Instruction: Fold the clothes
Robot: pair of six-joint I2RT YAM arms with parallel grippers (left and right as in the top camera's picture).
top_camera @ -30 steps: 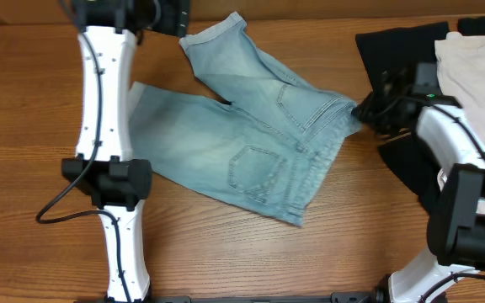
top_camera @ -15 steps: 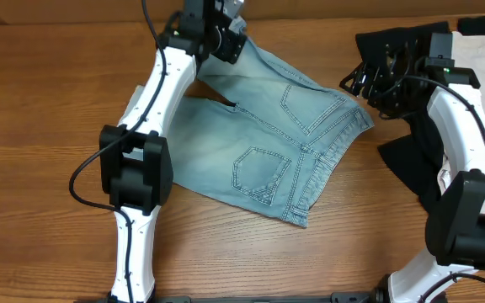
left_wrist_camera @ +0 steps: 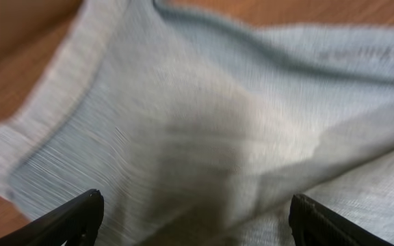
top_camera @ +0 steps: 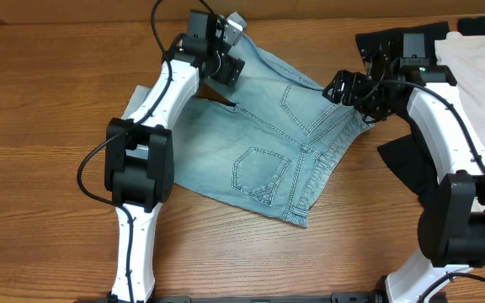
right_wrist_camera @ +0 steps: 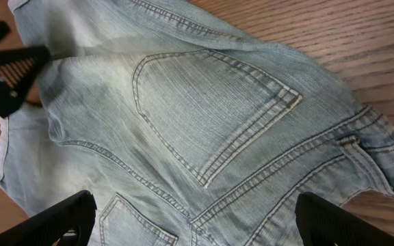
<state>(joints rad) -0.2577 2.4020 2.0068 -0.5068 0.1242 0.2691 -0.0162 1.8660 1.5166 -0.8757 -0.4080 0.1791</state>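
Observation:
The clothes' pale blue denim shorts (top_camera: 268, 143) lie spread in the middle of the table, back pockets up. My left gripper (top_camera: 224, 61) hangs open over the upper leg; the left wrist view shows blurred denim (left_wrist_camera: 204, 116) and a light hem (left_wrist_camera: 60, 89) between the wide fingertips (left_wrist_camera: 81, 212). Over the waistband at the shorts' right side my right gripper (top_camera: 343, 87) is open. In the right wrist view a stitched pocket (right_wrist_camera: 211, 109) lies ahead of that gripper (right_wrist_camera: 197, 219), nothing held. A black garment (top_camera: 407, 160) and a cream-white one (top_camera: 478, 67) lie at the right.
The black and cream garments are piled at the table's right end, under and behind my right arm (top_camera: 445, 126). Bare wood (top_camera: 40, 109) shows left of the shorts and along the front edge. My left arm (top_camera: 154, 101) crosses the shorts' left leg.
My left arm swung in from the left side to the shorts' upper leg. The right gripper opened wide and shifted left over the waistband.

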